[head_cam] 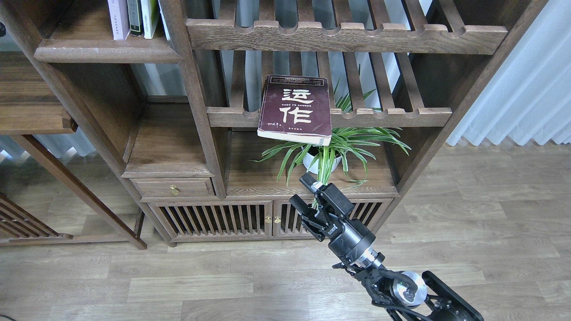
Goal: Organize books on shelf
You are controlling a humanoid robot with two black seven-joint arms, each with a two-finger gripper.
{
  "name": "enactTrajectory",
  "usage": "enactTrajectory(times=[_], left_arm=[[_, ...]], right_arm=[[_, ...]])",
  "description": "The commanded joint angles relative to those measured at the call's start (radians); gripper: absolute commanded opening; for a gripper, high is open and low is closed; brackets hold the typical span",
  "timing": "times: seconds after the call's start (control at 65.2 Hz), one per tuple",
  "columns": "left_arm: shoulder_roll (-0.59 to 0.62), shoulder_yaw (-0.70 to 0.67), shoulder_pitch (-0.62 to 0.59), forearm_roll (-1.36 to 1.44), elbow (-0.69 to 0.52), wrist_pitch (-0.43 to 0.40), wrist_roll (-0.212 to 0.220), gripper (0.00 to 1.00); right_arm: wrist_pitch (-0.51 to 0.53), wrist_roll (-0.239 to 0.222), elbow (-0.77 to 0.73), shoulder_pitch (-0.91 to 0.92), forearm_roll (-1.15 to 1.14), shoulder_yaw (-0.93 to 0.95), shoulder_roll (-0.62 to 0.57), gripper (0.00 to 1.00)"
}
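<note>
The dark maroon book [295, 109] with big white Chinese characters lies flat on a slatted rack, its near end hanging over the notched front rail. A pale lilac-white book [117, 18] stands upright on the solid dark-brown shelf [107, 51] at the upper left, next to thin dark and green-white books. The thick red book is out of view. My right gripper [301, 189] is open and empty, low in front of the cabinet doors, well below the maroon book. My left gripper is out of view.
A potted spider plant [328, 154] stands on the board under the maroon book, just beyond my right gripper. A second slatted rack [348, 38] spans above. A small drawer [175, 188] and slatted cabinet doors [214, 218] sit below. Curtains hang at right.
</note>
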Motion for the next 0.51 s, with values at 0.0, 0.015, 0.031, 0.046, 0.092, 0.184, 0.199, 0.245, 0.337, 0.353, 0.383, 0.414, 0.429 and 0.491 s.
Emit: enactTrajectory(times=[0.0,0.015,0.031,0.046,0.092,0.184,0.199,0.245,0.337,0.353,0.383,0.414,0.429,0.491], left_arm=[[-0.004,0.025,0.002,0.000,0.005,0.006,-0.001,0.08],[-0.004,0.030,0.002,0.000,0.006,0.006,-0.001,0.10],[-0.004,0.031,0.002,0.000,0.008,0.006,-0.001,0.10],[-0.004,0.031,0.002,0.000,0.008,0.006,-0.001,0.10],[-0.004,0.031,0.003,0.000,0.011,0.006,0.001,0.10],[-0.011,0.021,0.006,-0.002,0.052,0.006,-0.005,0.06],[-0.013,0.019,0.006,-0.002,0.059,0.005,-0.005,0.06],[-0.017,0.019,0.006,-0.002,0.077,0.006,-0.011,0.05],[-0.024,0.016,0.006,0.000,0.089,0.008,-0.013,0.04],[-0.024,0.016,0.006,0.000,0.089,0.008,-0.013,0.04],[-0.027,0.015,0.006,-0.002,0.094,0.015,-0.013,0.04],[-0.028,0.015,0.005,-0.002,0.097,0.020,-0.013,0.04],[-0.031,0.013,0.005,-0.003,0.103,0.026,-0.013,0.04],[-0.042,0.008,0.005,-0.011,0.118,0.040,-0.013,0.04]], right_arm=[[0.000,0.000,0.001,-0.004,0.004,0.000,0.000,0.95],[0.000,0.000,0.001,-0.004,0.004,0.000,0.000,0.95],[0.000,0.000,0.001,-0.006,0.004,0.000,0.000,0.95],[0.000,0.000,0.002,-0.006,0.004,0.000,0.000,0.95],[0.000,0.000,0.004,-0.006,0.006,0.000,0.000,0.95],[0.000,0.000,0.007,-0.006,0.017,0.000,0.000,0.95],[0.000,0.000,0.007,-0.006,0.018,0.000,0.000,0.95],[0.000,0.000,0.007,-0.006,0.024,0.000,0.000,0.95],[0.000,0.000,0.007,-0.006,0.030,-0.001,0.001,0.95],[0.000,0.000,0.007,-0.006,0.030,-0.001,0.003,0.95],[0.000,0.000,0.007,-0.006,0.030,-0.001,0.004,0.95],[0.000,0.000,0.007,-0.006,0.030,-0.003,0.004,0.95],[0.000,0.000,0.007,-0.006,0.032,-0.003,0.004,0.95],[0.000,0.000,0.008,-0.006,0.032,-0.004,0.006,0.95]])
